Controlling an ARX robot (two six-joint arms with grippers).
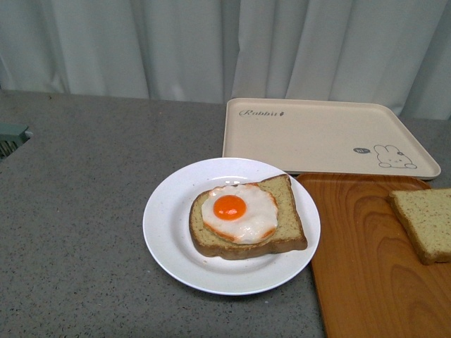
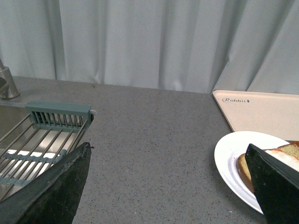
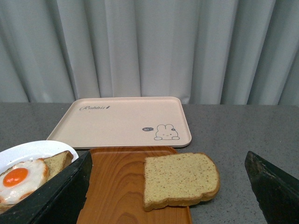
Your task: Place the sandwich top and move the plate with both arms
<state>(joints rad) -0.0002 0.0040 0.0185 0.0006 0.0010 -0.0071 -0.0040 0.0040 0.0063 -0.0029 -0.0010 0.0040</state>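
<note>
The sandwich top (image 1: 427, 222), a plain speckled bread slice, lies on the brown wooden tray (image 1: 359, 260) at the right edge of the front view. In the right wrist view the sandwich top (image 3: 180, 179) overhangs that tray's edge, and my right gripper (image 3: 168, 186) stands open around it, apart from it. The white plate (image 1: 169, 239) sits mid-table and carries a bread slice with a fried egg (image 1: 238, 213). My left gripper (image 2: 168, 186) is open over bare counter, with the plate (image 2: 229, 163) beside one finger. Neither arm shows in the front view.
A cream rabbit-print tray (image 1: 324, 134) lies behind the plate, touching the wooden tray. A sink with a green rack (image 2: 56, 116) and a faucet (image 2: 5, 84) is to the left. Grey curtains (image 1: 225, 42) close off the back of the counter.
</note>
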